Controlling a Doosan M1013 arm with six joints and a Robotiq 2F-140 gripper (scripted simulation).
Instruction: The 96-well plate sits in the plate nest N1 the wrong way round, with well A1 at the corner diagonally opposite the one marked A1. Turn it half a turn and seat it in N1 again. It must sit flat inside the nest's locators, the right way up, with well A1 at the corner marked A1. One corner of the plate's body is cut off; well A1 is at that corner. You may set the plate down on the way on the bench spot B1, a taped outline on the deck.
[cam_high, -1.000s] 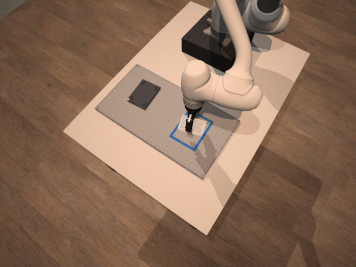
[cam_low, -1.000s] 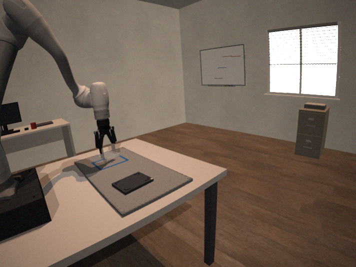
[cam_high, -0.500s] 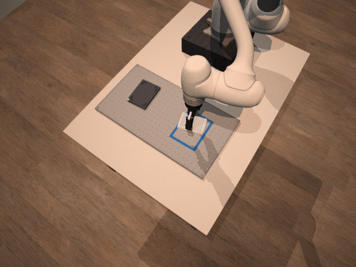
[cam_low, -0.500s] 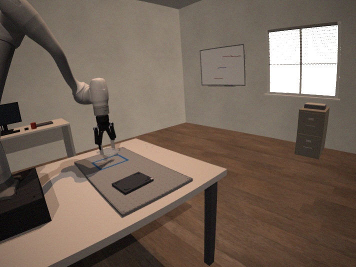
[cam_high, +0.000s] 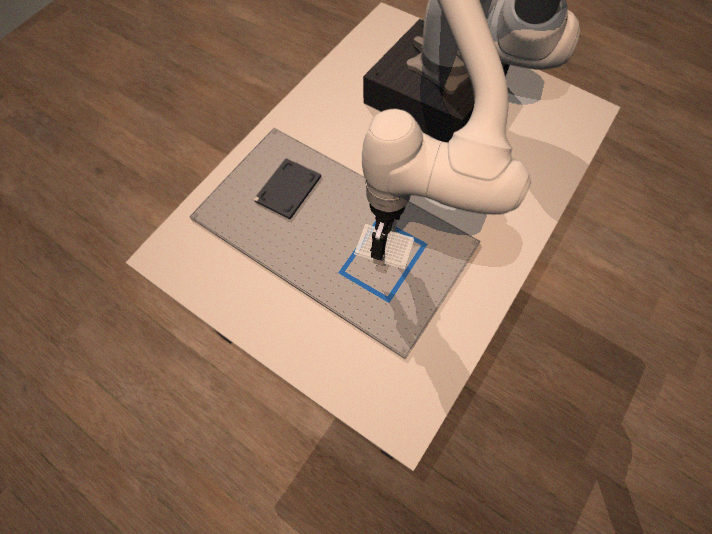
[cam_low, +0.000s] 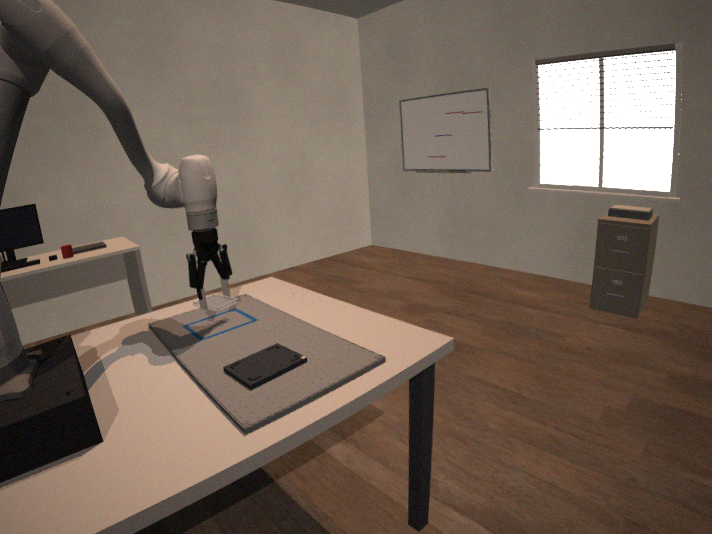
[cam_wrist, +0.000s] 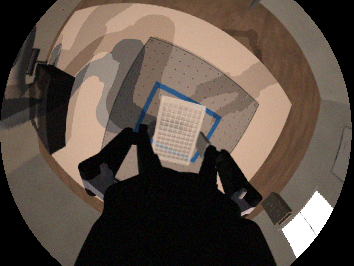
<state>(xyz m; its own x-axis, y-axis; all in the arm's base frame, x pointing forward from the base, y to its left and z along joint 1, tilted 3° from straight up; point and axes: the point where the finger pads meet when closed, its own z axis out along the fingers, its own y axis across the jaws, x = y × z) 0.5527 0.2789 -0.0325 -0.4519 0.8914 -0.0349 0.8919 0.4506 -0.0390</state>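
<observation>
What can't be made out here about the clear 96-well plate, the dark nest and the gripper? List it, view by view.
- Clear 96-well plate, top view: its cut-off corner is too small to find, and the black gripper covers its middle.
- Wrist view: the gripper's fingers hide parts of the plate's left and right sides.
- Dark plate nest: the corner mark is a pale speck; unreadable.
- Exterior view: the gap between the plate and the blue taped outline is too small to judge.
</observation>
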